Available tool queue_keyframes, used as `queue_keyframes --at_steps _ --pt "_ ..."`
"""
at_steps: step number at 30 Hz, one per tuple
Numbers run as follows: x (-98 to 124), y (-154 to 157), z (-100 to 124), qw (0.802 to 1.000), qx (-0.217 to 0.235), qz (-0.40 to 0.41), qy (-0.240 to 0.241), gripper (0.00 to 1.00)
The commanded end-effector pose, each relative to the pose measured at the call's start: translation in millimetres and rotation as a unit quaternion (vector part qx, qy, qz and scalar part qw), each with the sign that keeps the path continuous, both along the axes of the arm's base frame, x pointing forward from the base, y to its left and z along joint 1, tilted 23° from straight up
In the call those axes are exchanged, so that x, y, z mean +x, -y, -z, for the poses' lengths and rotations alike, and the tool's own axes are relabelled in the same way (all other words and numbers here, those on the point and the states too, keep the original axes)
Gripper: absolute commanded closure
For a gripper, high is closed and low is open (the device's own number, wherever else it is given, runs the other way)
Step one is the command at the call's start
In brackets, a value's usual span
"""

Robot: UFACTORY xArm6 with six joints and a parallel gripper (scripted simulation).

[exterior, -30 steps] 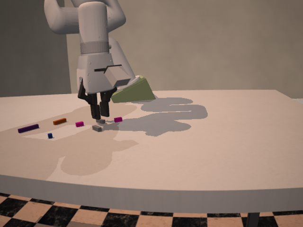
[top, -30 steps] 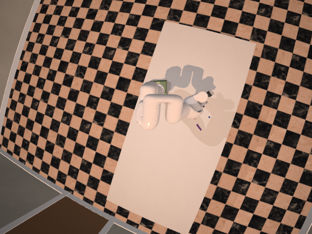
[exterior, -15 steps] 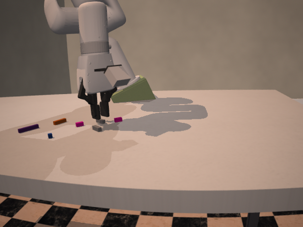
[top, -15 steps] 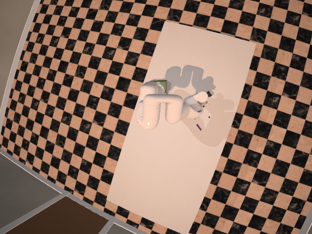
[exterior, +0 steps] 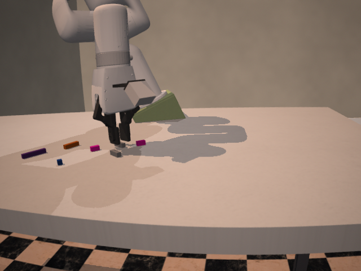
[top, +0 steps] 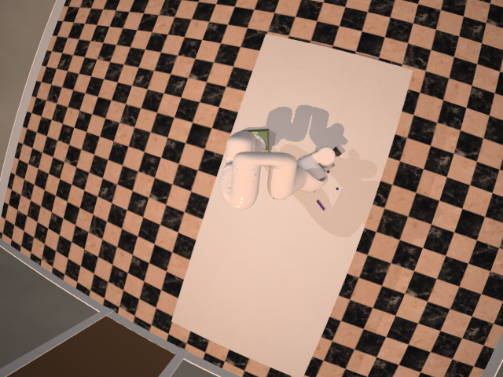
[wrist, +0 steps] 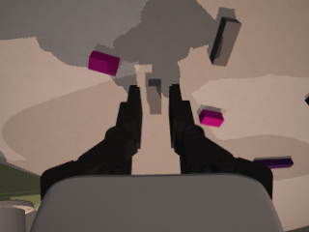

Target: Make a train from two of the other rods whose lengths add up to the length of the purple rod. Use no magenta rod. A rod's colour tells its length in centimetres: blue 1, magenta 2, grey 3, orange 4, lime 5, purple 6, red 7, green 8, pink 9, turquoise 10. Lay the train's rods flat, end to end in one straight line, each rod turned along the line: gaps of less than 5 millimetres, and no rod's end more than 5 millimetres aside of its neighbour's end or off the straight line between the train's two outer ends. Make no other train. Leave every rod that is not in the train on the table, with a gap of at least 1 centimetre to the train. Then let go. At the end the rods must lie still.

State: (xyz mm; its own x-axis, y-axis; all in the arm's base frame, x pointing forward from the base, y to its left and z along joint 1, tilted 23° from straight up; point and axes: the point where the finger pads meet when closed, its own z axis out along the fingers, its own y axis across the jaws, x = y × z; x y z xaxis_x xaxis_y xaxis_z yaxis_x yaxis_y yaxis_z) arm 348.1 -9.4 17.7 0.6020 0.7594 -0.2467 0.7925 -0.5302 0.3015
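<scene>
My gripper [exterior: 118,141] points down over a short grey rod [exterior: 122,144] that lies flat on the table. In the wrist view the fingers stand a little apart, with this grey rod [wrist: 154,96] in the gap near their tips and space on both sides. A second grey rod [exterior: 115,153] lies just in front of it and also shows in the wrist view [wrist: 224,41]. The purple rod [exterior: 33,153] lies at the far left, with the orange rod [exterior: 71,144] and the blue rod [exterior: 59,161] near it. No lime rod is in view.
Two magenta rods [exterior: 95,148] [exterior: 140,142] lie left and right of the gripper. A green wedge [exterior: 158,109] sits at the arm's base behind it. In the top view the arm hides most rods; the purple rod [top: 321,204] and the blue rod [top: 337,188] show.
</scene>
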Motion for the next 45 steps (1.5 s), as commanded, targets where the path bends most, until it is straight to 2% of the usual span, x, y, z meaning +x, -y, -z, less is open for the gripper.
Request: queue_keyframes --at_steps 1,45 --pt "1.6 0.9 2.5 1.000 0.000 0.000 0.002 0.76" --pt "2.2 3.2 8.1 1.000 0.000 0.000 0.002 0.76"
